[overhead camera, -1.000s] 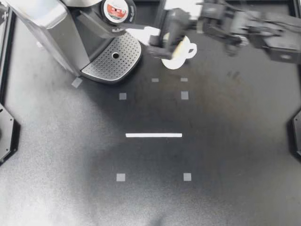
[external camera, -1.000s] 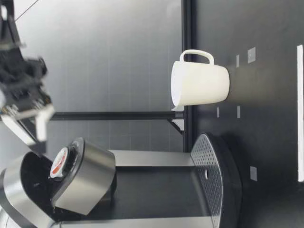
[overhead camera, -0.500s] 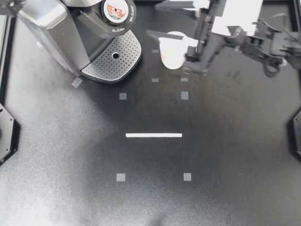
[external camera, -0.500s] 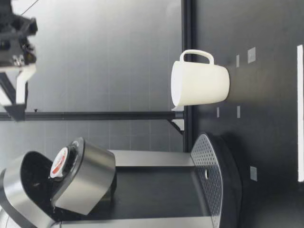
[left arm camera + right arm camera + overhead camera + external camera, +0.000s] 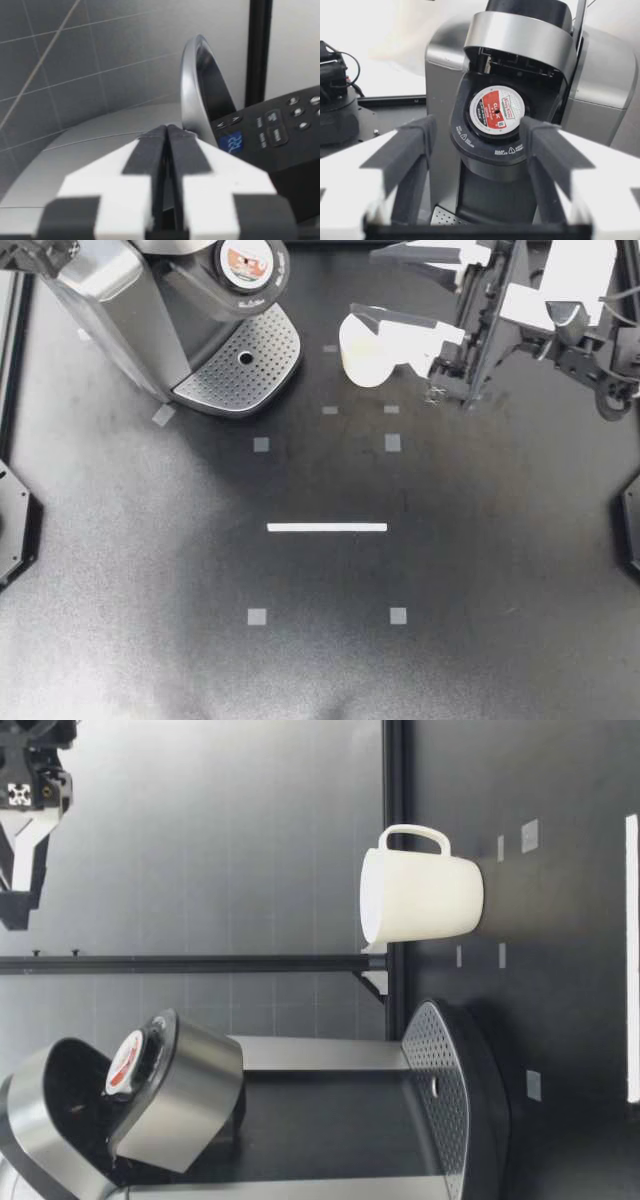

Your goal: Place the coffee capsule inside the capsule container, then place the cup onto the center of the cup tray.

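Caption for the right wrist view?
My open right gripper faces the coffee machine, the capsule seated in its open holder.

Cup [image 5: 367,352]: plain white. Coffee capsule [image 5: 252,262]: white lid, red patch, dark print. Coffee machine [image 5: 110,280]: brushed silver body, black capsule container [image 5: 485,150]. Cup tray [image 5: 240,365]: silver, dotted with fine holes, black rim. Table [image 5: 480,570]: matte black, small grey squares, one white stripe [image 5: 327,527]. Right tool [image 5: 362,282]: white fingers [image 5: 420,332], black pads [image 5: 410,145]. Wall [image 5: 250,840] behind: grey tiles, thin pale grid.
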Controlling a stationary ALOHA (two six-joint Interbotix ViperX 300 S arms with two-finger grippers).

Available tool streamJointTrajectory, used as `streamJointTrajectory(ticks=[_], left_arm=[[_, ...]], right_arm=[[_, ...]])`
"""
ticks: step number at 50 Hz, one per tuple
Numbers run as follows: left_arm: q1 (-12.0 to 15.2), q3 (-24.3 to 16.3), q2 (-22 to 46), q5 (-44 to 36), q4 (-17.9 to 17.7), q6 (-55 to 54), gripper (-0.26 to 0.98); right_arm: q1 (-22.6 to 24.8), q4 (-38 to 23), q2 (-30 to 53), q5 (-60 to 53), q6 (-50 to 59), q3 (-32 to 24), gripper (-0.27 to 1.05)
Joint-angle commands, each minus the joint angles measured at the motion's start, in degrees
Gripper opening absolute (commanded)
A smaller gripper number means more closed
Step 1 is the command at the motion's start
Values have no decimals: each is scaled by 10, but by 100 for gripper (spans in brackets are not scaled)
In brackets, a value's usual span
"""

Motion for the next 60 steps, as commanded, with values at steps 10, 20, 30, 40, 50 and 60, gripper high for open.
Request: streamJointTrajectory(ticks=[10, 20, 30, 40, 50, 60], left_arm=[[2, -25, 0, -107, 3, -23, 10], [2, -33, 4, -178, 4, -72, 10], [-23, -40, 24, -200, 3, -80, 10], [-62, -54, 66, -185, 3, -81, 10], [-79, -59, 94, -171, 4, -83, 10], [-88, -62, 106, -170, 3, -84, 10]], right_arm=[[3, 1, -16, -6, 1, -1, 65], [3, 1, -25, -11, 4, 7, 65], [3, 1, -40, -16, 11, 21, 65], [3, 1, -51, -18, 25, 37, 65], [3, 0, -62, -22, 36, 47, 65], [2, 0, -64, -22, 36, 53, 65]])
